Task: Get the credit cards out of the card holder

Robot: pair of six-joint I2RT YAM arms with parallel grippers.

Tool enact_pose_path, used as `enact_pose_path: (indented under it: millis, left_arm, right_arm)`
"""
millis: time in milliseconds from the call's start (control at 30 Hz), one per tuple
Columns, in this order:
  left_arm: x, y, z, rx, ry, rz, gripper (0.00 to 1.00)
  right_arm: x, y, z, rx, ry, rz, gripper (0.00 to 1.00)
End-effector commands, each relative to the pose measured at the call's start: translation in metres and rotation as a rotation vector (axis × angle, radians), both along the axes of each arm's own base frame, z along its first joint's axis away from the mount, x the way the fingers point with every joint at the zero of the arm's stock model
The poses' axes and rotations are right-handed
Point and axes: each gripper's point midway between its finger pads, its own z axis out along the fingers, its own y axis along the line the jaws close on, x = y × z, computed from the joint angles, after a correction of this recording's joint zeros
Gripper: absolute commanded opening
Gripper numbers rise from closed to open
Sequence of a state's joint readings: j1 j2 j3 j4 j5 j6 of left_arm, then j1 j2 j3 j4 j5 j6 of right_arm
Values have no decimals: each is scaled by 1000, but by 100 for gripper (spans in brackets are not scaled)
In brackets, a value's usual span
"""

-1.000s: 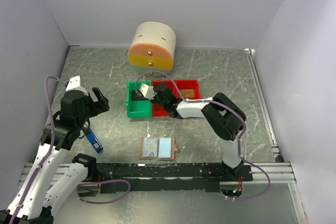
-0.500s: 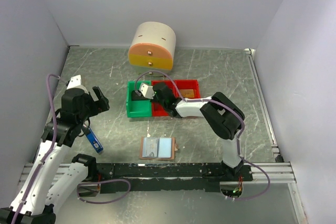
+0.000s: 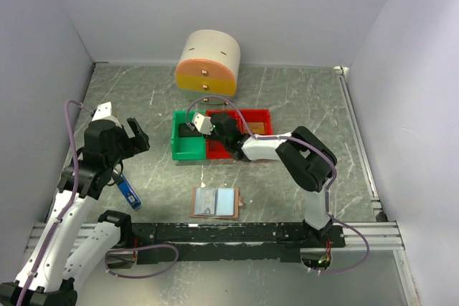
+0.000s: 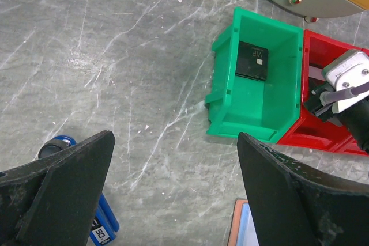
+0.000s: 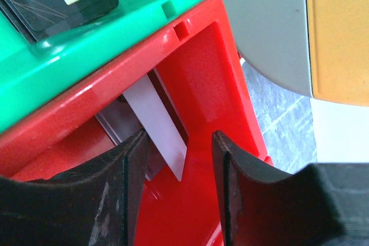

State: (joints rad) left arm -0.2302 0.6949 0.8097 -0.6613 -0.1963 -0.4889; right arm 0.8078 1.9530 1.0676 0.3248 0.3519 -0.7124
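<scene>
The right gripper (image 5: 179,148) hangs inside the red bin (image 5: 202,56), its jaws parted to a middling gap, and a pale card (image 5: 157,124) stands tilted below them, leaning on the bin's inner wall. It looks loose rather than pinched, though the wrist view is too close to be sure. The step in hand is most likely the drop. To do it well, the jaws should spread clear of both card faces before any lift, and the lift should go straight up so a finger does not drag the card over the rim. The green bin (image 4: 222,93) touches the red one on the left and holds a black card (image 4: 252,61). The round drawer unit (image 3: 208,62) sits near behind, so backing toward the near edge is the free way out. The card holder (image 3: 215,202) lies flat there, well apart from both arms, with pale cards seemingly left in its pockets. The left gripper (image 4: 176,194) hovers wide open and empty over the bare table (image 3: 301,98), and a blue stick (image 3: 129,193) lies just beside it.
</scene>
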Motion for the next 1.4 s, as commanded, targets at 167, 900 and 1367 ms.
enact_pose_path:
  millis: [167, 900, 1367]
  left_arm:
    - [5, -2, 0, -3, -6, -19, 99]
    - [5, -2, -4, -1, 10, -17, 100]
    - [4, 3, -1, 6, 3, 11, 100]
  right_arm:
    - [-6, -6, -1, 10, 6, -4, 54]
    - [-8, 10, 64, 196, -43, 17, 63]
    - [-70, -27, 223, 1252, -4, -226, 89]
